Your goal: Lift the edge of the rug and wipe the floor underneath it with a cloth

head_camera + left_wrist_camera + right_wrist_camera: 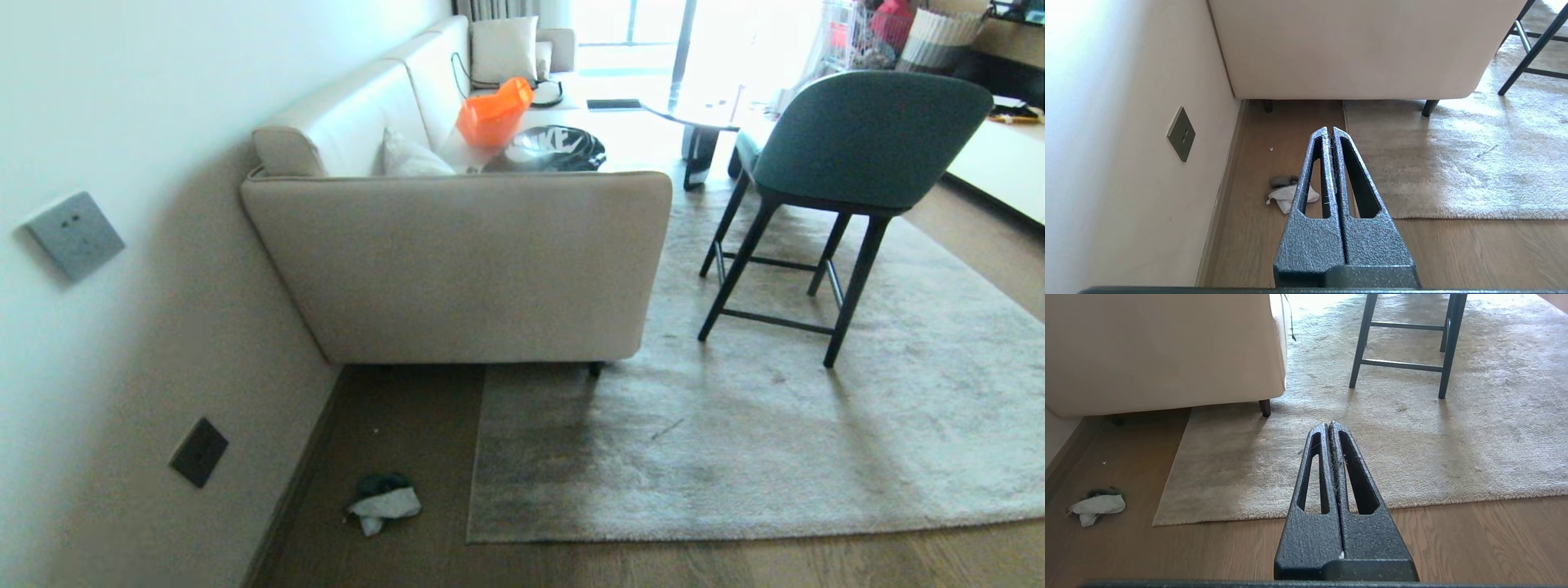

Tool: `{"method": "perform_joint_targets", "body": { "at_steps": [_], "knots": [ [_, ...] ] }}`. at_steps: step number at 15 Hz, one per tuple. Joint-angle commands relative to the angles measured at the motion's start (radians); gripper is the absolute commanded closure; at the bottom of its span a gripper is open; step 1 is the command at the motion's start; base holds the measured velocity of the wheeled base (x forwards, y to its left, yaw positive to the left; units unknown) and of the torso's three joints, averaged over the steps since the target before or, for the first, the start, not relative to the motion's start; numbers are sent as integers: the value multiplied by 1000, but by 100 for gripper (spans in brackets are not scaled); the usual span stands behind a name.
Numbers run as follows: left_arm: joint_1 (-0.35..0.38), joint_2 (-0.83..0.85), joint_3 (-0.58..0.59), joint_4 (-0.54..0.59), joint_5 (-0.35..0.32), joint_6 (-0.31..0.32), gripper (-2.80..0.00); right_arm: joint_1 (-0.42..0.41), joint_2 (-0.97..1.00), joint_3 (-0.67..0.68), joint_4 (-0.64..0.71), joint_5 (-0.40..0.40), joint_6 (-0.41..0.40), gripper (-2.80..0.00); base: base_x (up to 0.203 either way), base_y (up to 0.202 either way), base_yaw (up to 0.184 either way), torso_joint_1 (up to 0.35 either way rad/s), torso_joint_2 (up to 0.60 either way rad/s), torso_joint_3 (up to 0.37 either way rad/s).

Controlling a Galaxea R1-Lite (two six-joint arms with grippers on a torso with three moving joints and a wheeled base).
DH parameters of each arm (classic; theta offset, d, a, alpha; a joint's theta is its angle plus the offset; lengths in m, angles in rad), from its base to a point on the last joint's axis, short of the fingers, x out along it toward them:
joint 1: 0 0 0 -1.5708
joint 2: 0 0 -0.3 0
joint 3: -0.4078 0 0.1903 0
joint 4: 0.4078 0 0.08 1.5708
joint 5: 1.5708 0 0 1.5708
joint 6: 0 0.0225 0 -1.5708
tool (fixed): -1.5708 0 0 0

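Two end effectors appear, each in its own wrist view only, and neither in the head view: the left end effector (1330,131) and the right end effector (1329,425), both clenched with fingers pressed together and grasping nothing. Both hang above the floor (653,563), clear of every object. Step in hand, as judged: none of the task has begun; the rug edge (735,531) lies flat and the cloth (384,502) lies untouched on the bare planks.

Position of the task's things relative to the end effectors: the cloth (1290,194) lies below and just to the wall side of the left end effector's fingers, partly hidden behind them, between the wall and the side border of the rug. From the right end effector the cloth (1098,505) lies well apart, off toward the wall. The rug edge (1453,500) runs across directly beneath and ahead of the right end effector's tips; its corner (1396,215) lies just beside the left end effector. A sofa (457,261) stands beyond, one leg on the rug, and a chair (849,147) stands on the rug farther off.

Next move, as judged: the arms must descend, one end effector releasing to take the cloth, the other to pinch the rug border and raise it. Pile may resist a thin pinch
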Motion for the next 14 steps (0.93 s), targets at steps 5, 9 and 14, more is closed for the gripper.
{"method": "perform_joint_targets", "body": {
  "at_steps": [5, 9, 14],
  "knots": [
    [0, 0, 0, 0, 1, 0, 0, 0, 2, 0, 0, -1, 0, 0, 0, 0, 0, 0, 0, 0],
    [0, 0, 0, 0, 1, 0, 0, 0, 1, 0, 0, 0, 0, 0, 0, 0, 0, 0, 0, 0],
    [0, 0, 0, 0, 1, 0, 0, 0, 2, 0, 0, -1, 0, 0, 0, 0, 0, 0, 0, 0]
  ]
}}
